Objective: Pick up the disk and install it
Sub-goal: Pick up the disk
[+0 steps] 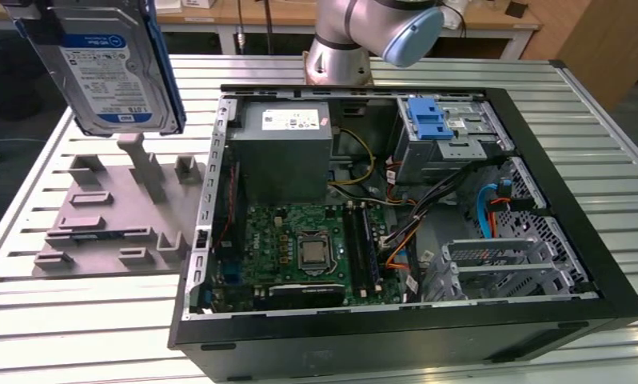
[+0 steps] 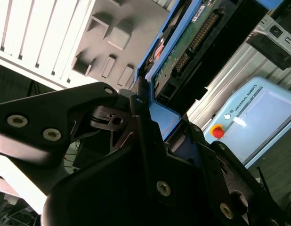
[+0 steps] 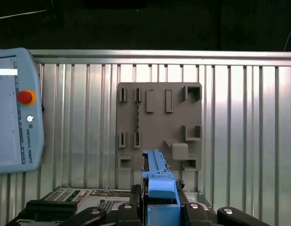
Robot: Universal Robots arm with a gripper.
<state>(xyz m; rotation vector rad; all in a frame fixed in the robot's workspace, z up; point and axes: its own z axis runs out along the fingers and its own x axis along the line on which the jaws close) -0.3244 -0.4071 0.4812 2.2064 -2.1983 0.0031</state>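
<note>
The disk [image 1: 111, 76], a silver hard drive with a white-and-blue label and a blue frame, hangs upright in the air at the exterior view's upper left, above the grey fixture plate [image 1: 105, 216]. In the first wrist view my gripper [image 3: 159, 209] is shut on the disk's blue frame [image 3: 157, 174], with black fingers on both sides of it. The second wrist view shows the disk's circuit-board side [image 2: 192, 42] running out from between the black gripper links. The open computer case [image 1: 404, 200] lies to the right of the disk in the exterior view.
Inside the case are a grey power supply box [image 1: 285, 152], the motherboard [image 1: 303, 248], loose cables and a drive bay with a blue bracket [image 1: 434, 118]. A teach pendant [image 3: 13, 113] lies on the slatted metal table [image 1: 73, 336]. The arm's base [image 1: 340, 56] stands behind the case.
</note>
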